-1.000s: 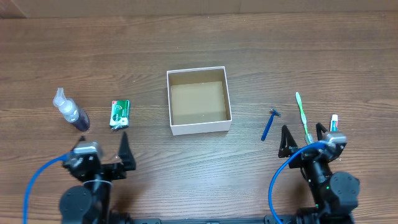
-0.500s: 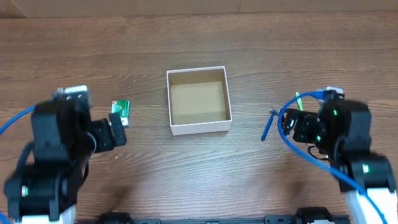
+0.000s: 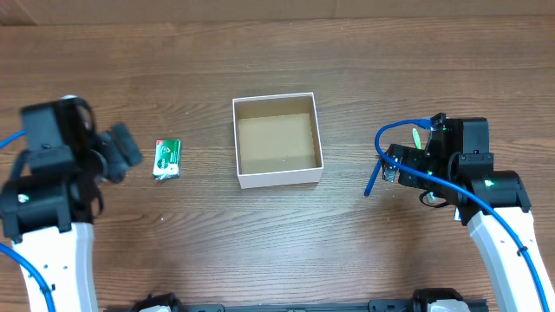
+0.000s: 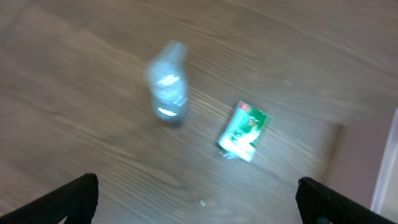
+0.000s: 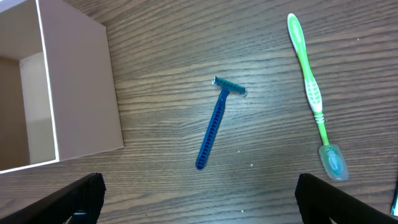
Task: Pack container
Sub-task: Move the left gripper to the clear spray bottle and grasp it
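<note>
The container [image 3: 278, 178], a small square box with white walls and a brown, empty inside, stands mid-table. Its wall also shows in the right wrist view [image 5: 81, 87] and at the right edge of the left wrist view [image 4: 367, 162]. My left gripper [image 3: 121, 147] is open and empty, above a clear spray bottle [image 4: 168, 84] and a green packet [image 4: 245, 130], which also shows in the overhead view [image 3: 167, 159]. My right gripper [image 3: 392, 165] is open and empty, above a blue razor [image 5: 217, 121] and a green toothbrush [image 5: 311, 93].
In the overhead view my left arm hides the bottle. My right arm covers most of the toothbrush, with only a bit of it [image 3: 415, 139] and the razor's handle [image 3: 372, 182] showing. All of it lies on a wooden table.
The left arm has swung outward and back, and the right has come down a little: the left now covers the bottle, the right the toothbrush. Nothing was picked up.
</note>
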Controlling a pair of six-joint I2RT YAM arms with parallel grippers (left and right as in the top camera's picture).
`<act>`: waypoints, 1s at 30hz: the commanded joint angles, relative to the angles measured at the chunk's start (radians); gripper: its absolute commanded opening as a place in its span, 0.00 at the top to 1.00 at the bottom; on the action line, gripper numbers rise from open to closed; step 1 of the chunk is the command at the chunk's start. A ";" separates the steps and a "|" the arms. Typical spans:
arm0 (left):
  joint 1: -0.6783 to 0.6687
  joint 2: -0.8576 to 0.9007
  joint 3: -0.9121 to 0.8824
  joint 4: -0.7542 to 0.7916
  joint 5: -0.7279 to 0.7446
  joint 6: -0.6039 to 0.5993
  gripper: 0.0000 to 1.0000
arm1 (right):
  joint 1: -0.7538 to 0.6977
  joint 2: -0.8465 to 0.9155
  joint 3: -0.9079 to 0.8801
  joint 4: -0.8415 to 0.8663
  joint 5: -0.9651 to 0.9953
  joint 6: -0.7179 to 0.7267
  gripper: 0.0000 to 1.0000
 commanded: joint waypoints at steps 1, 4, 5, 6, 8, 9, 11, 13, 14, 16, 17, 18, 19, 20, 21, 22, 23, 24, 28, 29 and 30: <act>0.089 0.087 0.025 0.035 0.002 0.014 0.00 | 0.005 -0.003 0.027 0.008 -0.010 0.003 0.00; 0.105 0.180 0.025 0.076 0.002 0.056 0.00 | 0.005 -0.003 0.027 0.008 -0.010 0.003 0.00; 0.104 0.209 0.025 0.087 0.002 0.068 0.00 | 0.005 -0.003 0.026 0.008 -0.010 0.003 0.00; 0.104 0.237 0.025 0.095 0.002 0.078 0.00 | 0.005 -0.003 0.026 0.008 -0.010 0.003 0.00; 0.104 0.293 0.025 0.115 0.008 0.107 0.00 | 0.005 -0.003 0.026 0.008 -0.010 0.003 0.00; 0.105 0.315 0.025 0.123 0.014 0.123 0.00 | 0.005 -0.003 0.026 0.008 -0.010 0.003 0.00; 0.109 0.354 0.025 0.140 0.022 0.145 0.00 | 0.005 -0.003 0.026 0.009 -0.010 0.003 0.00; 0.117 0.390 0.025 0.154 0.028 0.158 0.00 | 0.005 -0.003 0.026 0.008 -0.010 0.003 0.00; 0.122 0.404 0.025 0.159 0.030 0.161 0.00 | 0.005 -0.003 0.026 0.009 -0.010 0.003 0.00; 0.137 0.425 0.025 0.165 0.048 0.170 0.00 | 0.005 -0.003 0.026 0.009 -0.010 0.003 0.00; 0.146 0.434 0.025 0.169 0.071 0.178 0.00 | 0.005 -0.002 0.026 0.010 -0.010 0.003 0.00; 0.154 0.439 0.025 0.172 0.091 0.186 0.00 | 0.005 -0.002 0.026 0.011 -0.010 0.003 0.00; 0.166 0.448 0.025 0.177 0.121 0.195 0.00 | 0.005 0.000 0.025 0.013 -0.010 0.003 0.00; 0.177 0.455 0.025 0.182 0.150 0.202 0.00 | 0.005 0.001 0.025 0.013 -0.010 0.003 0.00; 0.187 0.466 0.025 0.188 0.177 0.208 0.00 | 0.005 0.004 0.025 0.014 -0.010 0.003 0.00; 0.197 0.479 0.025 0.194 0.203 0.217 0.00 | 0.005 0.008 0.025 0.015 -0.010 0.003 0.00; 0.202 0.488 0.025 0.198 0.214 0.225 0.00 | 0.005 0.013 0.025 0.016 -0.010 0.003 0.00; 0.204 0.500 0.024 0.203 0.222 0.235 0.00 | 0.005 0.017 0.025 0.016 -0.010 0.003 0.00; 0.204 0.549 0.024 0.224 0.227 0.259 0.00 | 0.005 0.037 0.025 0.016 -0.010 0.003 0.00; 0.204 0.560 0.024 0.228 0.227 0.259 0.00 | 0.005 0.039 0.025 0.016 -0.010 0.003 0.00; 0.204 0.573 0.024 0.236 0.227 0.258 0.00 | 0.005 0.040 0.025 0.016 -0.010 0.003 0.00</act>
